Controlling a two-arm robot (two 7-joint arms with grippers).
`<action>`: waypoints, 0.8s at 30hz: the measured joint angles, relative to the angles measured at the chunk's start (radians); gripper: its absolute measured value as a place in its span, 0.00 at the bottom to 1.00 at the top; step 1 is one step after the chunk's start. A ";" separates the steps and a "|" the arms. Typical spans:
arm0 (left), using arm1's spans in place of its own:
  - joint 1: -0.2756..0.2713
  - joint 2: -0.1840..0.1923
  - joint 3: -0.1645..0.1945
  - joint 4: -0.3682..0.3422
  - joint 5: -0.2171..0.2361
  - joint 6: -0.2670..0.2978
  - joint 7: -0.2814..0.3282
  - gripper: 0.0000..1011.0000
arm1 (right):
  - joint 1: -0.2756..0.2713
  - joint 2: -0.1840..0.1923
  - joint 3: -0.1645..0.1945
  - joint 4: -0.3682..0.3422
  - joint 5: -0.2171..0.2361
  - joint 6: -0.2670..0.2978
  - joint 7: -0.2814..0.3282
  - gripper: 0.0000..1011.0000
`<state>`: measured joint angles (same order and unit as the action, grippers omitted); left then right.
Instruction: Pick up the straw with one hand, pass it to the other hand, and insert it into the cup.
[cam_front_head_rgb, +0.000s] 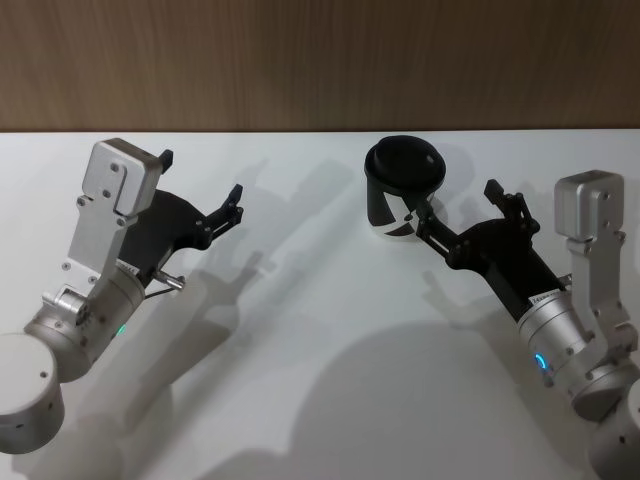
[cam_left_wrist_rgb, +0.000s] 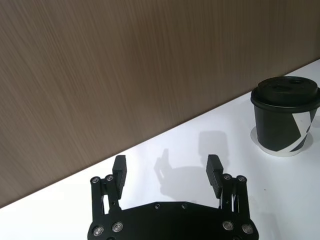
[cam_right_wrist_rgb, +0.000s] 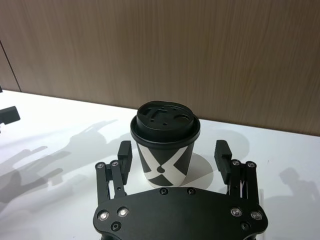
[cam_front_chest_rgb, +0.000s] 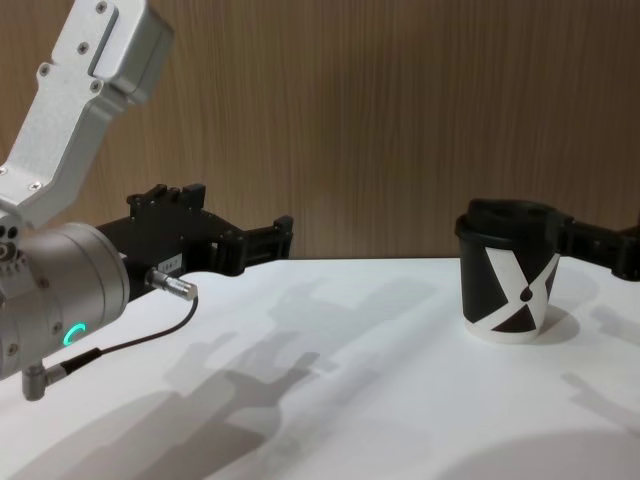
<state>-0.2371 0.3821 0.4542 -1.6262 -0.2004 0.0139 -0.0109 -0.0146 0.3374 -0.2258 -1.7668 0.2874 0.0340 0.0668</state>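
Squarely upright cup (cam_right_wrist_rgb: 165, 150), axis vertical.

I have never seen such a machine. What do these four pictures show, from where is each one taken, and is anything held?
This is a robot with two arms, each ending in a black two-fingered gripper. The head view looks down from above: the left gripper is at the left, the right gripper at the right, both open and holding nothing. The chest view looks across the white table from lower down. Each wrist view looks along one arm's own fingers. On the table stands one upright black cup with a white pattern and a black lid, just ahead of the right gripper, not gripped.
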 joint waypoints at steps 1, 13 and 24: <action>0.000 0.000 0.000 0.000 0.000 0.000 0.000 0.99 | 0.000 0.000 0.000 0.000 0.000 0.000 0.000 0.99; 0.000 0.000 0.000 0.000 0.000 0.000 0.000 0.99 | 0.000 0.000 0.000 0.000 0.000 0.000 0.000 0.99; 0.000 0.000 0.000 0.000 0.000 0.000 0.000 0.99 | 0.000 0.000 0.000 0.000 0.000 0.000 0.000 0.99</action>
<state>-0.2371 0.3821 0.4542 -1.6262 -0.2004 0.0139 -0.0110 -0.0146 0.3374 -0.2258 -1.7668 0.2874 0.0341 0.0668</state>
